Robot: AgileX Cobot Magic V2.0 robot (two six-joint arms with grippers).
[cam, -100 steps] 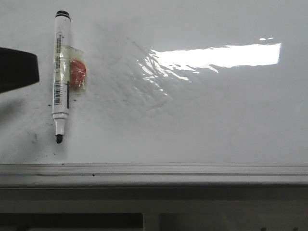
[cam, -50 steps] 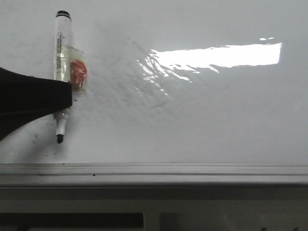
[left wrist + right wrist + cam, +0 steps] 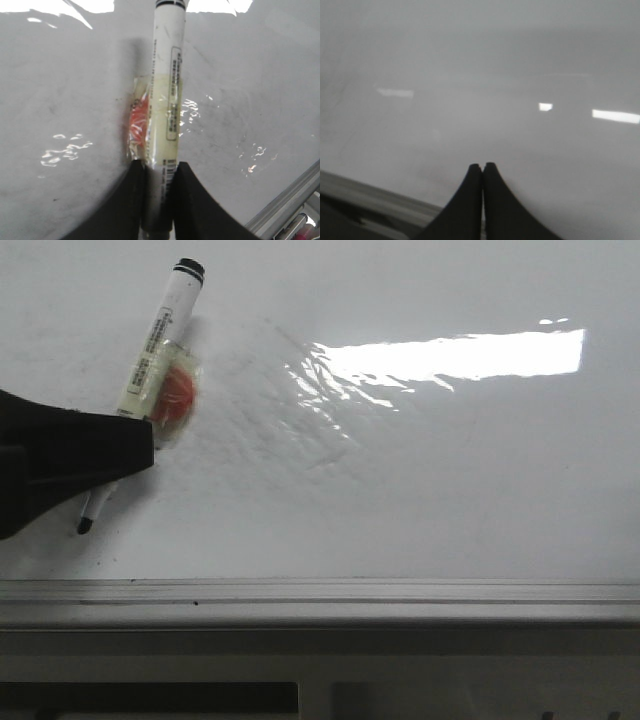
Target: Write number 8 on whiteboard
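A white marker (image 3: 155,350) with a black cap end, a black tip and an orange pad taped to its side lies tilted on the whiteboard (image 3: 430,490). My left gripper (image 3: 140,445) is shut on the marker's lower barrel; in the left wrist view the two black fingers clamp the marker (image 3: 167,100) at my left gripper (image 3: 159,170). The marker tip (image 3: 85,525) points to the near left. No number 8 shows on the board. My right gripper (image 3: 482,166) is shut and empty over bare board; it is out of the front view.
A grey metal edge rail (image 3: 320,600) runs along the board's near side and also shows in the left wrist view (image 3: 290,200). A bright light reflection (image 3: 450,355) lies on the board at the right. Faint dark smudges lie near the marker tip.
My left gripper came in from the left and closed on the marker. The marker has swung from upright to tilted, cap end to the right, tip to the left.
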